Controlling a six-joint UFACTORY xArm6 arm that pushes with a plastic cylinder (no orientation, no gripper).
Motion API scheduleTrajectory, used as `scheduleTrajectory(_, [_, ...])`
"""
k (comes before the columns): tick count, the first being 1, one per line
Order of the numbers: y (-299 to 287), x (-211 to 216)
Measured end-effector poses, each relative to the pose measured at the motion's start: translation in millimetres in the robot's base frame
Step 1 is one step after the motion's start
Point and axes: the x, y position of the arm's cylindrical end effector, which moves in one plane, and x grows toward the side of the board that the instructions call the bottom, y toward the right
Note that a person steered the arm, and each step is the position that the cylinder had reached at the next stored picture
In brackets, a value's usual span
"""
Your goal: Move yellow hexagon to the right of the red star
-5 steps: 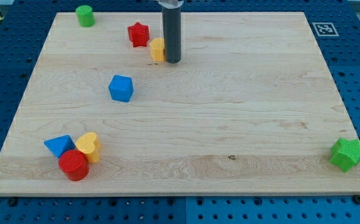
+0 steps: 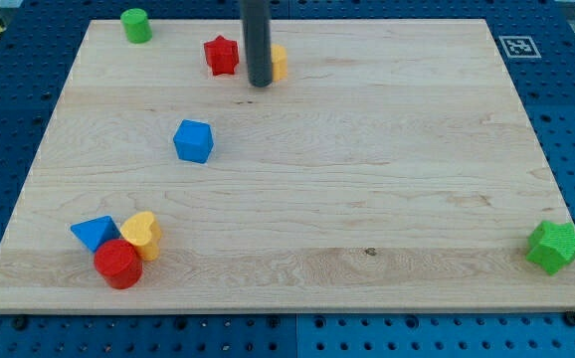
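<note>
Near the view's top, my tip [image 2: 260,85], a bare rod holding nothing, with yellow hexagon [image 2: 278,62] touching its right side, partly hidden; red star [image 2: 222,55] just to its left.

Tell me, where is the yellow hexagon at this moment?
The yellow hexagon lies near the view's top, right of the red star, partly hidden behind my tip.

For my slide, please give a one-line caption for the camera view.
My tip rests between the red star and the yellow hexagon, which sits right of the star.
</note>
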Motion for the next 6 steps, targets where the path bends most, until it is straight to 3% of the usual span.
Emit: scheduleTrajectory(6, [61,-22])
